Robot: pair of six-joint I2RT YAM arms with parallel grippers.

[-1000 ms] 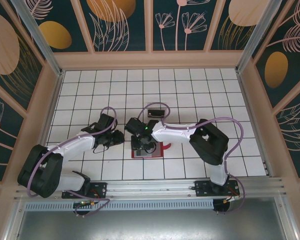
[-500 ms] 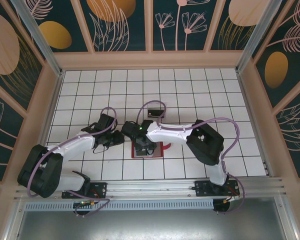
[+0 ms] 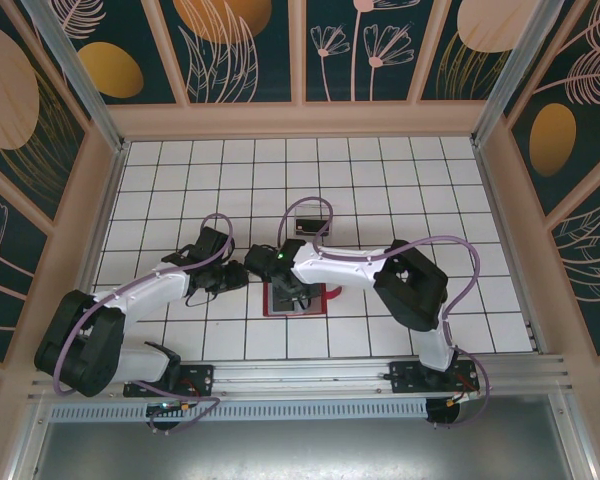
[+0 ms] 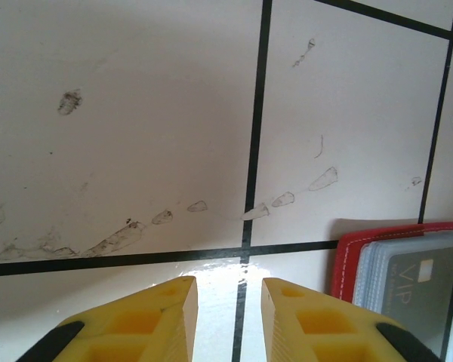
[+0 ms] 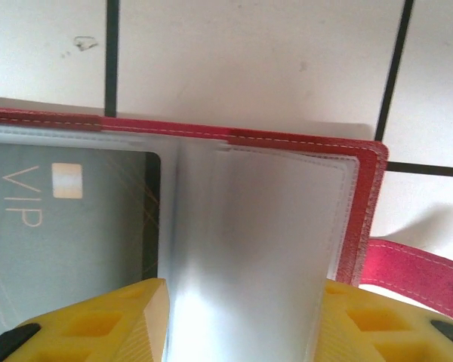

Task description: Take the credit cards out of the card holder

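**Card holder (image 3: 310, 309), one.** Red, lying open and flat on the white tiled table (image 3: 430, 180), near its front edge. The right gripper (image 3: 292, 292) stands directly over it. The left gripper (image 3: 235, 277) is just beside its left edge, apart from it.

**Right gripper (image 5: 241, 302).** Yellow fingers (image 5: 136, 313) spread wide, one on each side of the holder's clear pocket leaves. The red cover (image 5: 302, 140) frames the leaves. Whether the pads press on the plastic I cannot tell.

**Left gripper (image 4: 228, 290).** Jaws a narrow gap apart, with nothing between them and bare tile beneath. The holder's corner (image 4: 349, 256) lies off to the right of the fingertips.

**Credit cards, one countable.** A grey card (image 5: 68, 219) marked "VIP" with a pale chip square sits inside the left-hand pocket of the holder. It also shows through the plastic from the left wrist (image 4: 423, 294). The right-hand pockets look clear, and their contents cannot be told.

**Closure tab (image 5: 415, 268), one.** Red, sticking out past the holder's right edge.

**Clear tray (image 3: 310, 207), one.** It stands farther back on the table, apart from the holder. Something dark and flat lies in it, too small to identify.
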